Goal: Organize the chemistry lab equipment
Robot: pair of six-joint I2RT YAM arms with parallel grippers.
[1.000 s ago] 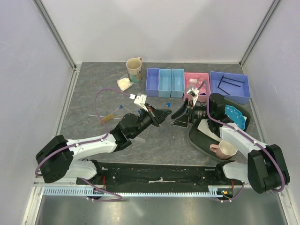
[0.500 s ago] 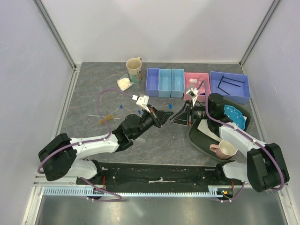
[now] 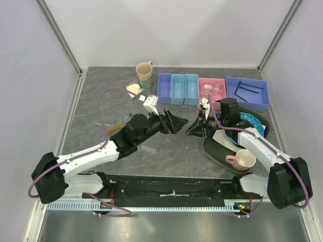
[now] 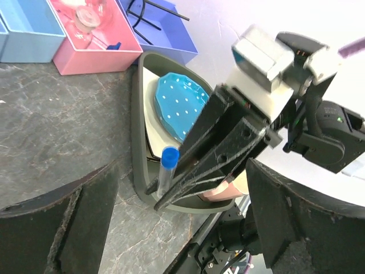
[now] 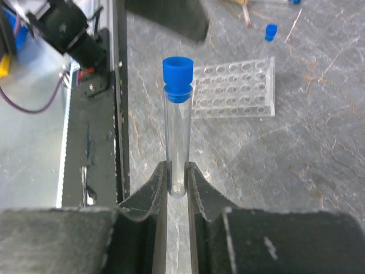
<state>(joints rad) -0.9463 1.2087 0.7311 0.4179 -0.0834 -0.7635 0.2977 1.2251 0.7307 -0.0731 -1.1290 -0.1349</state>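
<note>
**Desk:** Where's the tube right now?

**Me:** The blue-capped tube (image 5: 177, 125) is pinched at its bottom end in my right tool (image 5: 177, 174), with the cap pointing away from the wrist. It's held off the surface (image 3: 101, 106) near the middle, just left of the dark tray (image 3: 209, 147). My left tool (image 3: 175, 122) faces it with its jaws spread wide and nothing in them.

**Desk:** How far along are we?

**Me:** Partway, I'd judge. The black tripod (image 3: 247, 92) lies in the far-right blue bin (image 3: 260, 103), and the clear flask (image 4: 88, 17) sits in the pink bin (image 3: 200, 89). What's left is this tube, a loose tube (image 5: 270, 31) lying on the surface, and a few more small blue-capped bits out on the left. The tube rack (image 5: 231, 88) is on the surface too, and every hole I can see is unfilled. The bag of powder (image 3: 133, 89) lies far left beside the cream mug (image 3: 145, 74), not in any bin.

**Desk:** Which camera tells you what?

**Me:** The right wrist view gives me the grip itself and the rack lying beyond the cap. Overhead, the tube is too small to pick out. The left wrist view shows the same tube from the other side, against the blue dotted plate (image 4: 179, 108) in the tray. Only the overhead view shows the bag, the mug and both arms together.
</note>
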